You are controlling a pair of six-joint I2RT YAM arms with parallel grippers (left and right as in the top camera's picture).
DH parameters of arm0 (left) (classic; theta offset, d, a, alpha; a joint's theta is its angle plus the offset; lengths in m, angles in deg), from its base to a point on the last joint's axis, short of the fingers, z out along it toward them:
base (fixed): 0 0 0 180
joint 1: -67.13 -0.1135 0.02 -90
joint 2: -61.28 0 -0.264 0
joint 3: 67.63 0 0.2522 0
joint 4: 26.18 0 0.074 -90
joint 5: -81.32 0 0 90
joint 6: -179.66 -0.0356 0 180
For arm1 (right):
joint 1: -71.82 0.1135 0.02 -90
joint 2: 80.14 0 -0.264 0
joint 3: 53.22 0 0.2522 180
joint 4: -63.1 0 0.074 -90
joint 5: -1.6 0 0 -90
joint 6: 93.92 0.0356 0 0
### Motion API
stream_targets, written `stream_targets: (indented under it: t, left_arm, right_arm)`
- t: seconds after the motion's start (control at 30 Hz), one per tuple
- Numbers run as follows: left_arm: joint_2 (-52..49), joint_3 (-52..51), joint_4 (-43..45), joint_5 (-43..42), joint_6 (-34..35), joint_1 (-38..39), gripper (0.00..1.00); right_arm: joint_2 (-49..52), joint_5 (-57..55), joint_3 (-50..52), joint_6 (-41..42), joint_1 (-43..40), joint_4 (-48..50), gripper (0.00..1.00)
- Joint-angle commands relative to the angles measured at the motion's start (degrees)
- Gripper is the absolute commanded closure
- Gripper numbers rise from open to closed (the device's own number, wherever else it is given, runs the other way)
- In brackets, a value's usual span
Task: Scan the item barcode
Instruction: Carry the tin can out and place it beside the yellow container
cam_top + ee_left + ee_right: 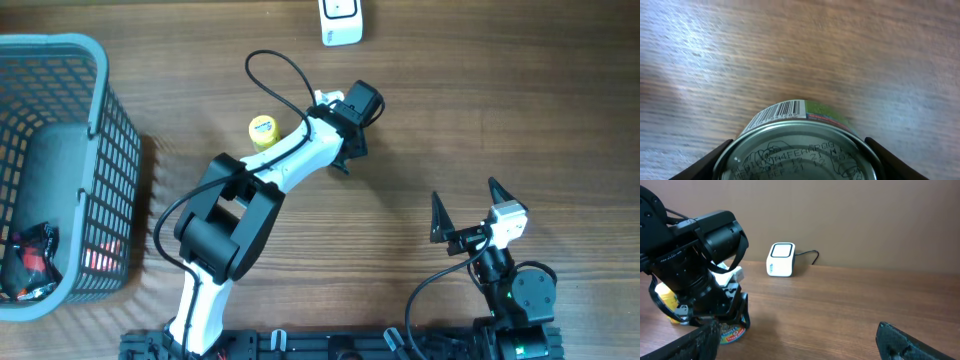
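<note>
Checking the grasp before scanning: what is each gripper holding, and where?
Left gripper grips the can by its round sides; right gripper is open and empty.

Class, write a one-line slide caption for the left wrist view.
Left gripper closed on a tin can, barcode showing on its side, wooden table beyond.

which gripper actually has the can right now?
The left gripper: it clamps the can on both sides, barcode facing outward. The right gripper is open and holds nothing.
</note>
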Motion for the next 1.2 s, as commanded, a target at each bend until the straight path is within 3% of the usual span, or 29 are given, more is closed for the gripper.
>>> stream_targets:
  t: [0.0, 0.17, 0.27, 0.33, 0.4, 0.53, 0.67, 0.9, 1.17]
  left_arm:
    - [-1.88, -0.07, 0.92, 2.97, -0.11, -1.05, 0.45]
    - [-1.88, -0.07, 1.07, 2.95, -8.39, -1.03, 0.44]
    - [-1.88, -0.07, -0.70, 3.21, -23.61, -1.16, 0.40]
    - [-1.88, -0.07, -1.79, 3.21, -29.18, -1.27, 0.35]
    - [-1.88, -0.07, -3.56, 3.72, -34.58, -1.33, 0.22]
    - [-1.88, -0.07, -5.90, 4.24, -46.77, -1.31, 0.18]
    - [-1.88, -0.07, -6.99, 4.26, -55.98, -1.31, 0.02]
    - [-1.81, -0.04, -7.13, 4.26, -58.66, -1.29, 0.00]
    - [1.73, -0.04, -7.23, 4.26, -53.51, 0.70, 0.00]
  right_arm:
    - [-0.04, -0.79, 0.07, -0.37, 0.22, 0.33, 0.00]
    - [-0.04, -0.79, 0.07, -0.37, 0.22, 0.33, 0.00]
    - [-0.04, -0.79, 0.07, -0.37, 0.22, 0.33, 0.00]
    - [-0.04, -0.79, 0.07, -0.37, 0.22, 0.33, 0.00]
    - [-0.04, -0.79, 0.07, -0.37, 0.22, 0.33, 0.00]
    - [-0.04, -0.76, 0.07, -0.37, 0.22, 0.33, 0.00]
    - [-0.04, -0.79, 0.07, -0.39, 0.22, 0.33, 0.00]
    - [-0.04, -0.79, 0.07, -0.37, 0.22, 0.33, 0.00]
    - [-0.04, -0.79, 0.07, -0.37, 0.22, 0.33, 0.00]
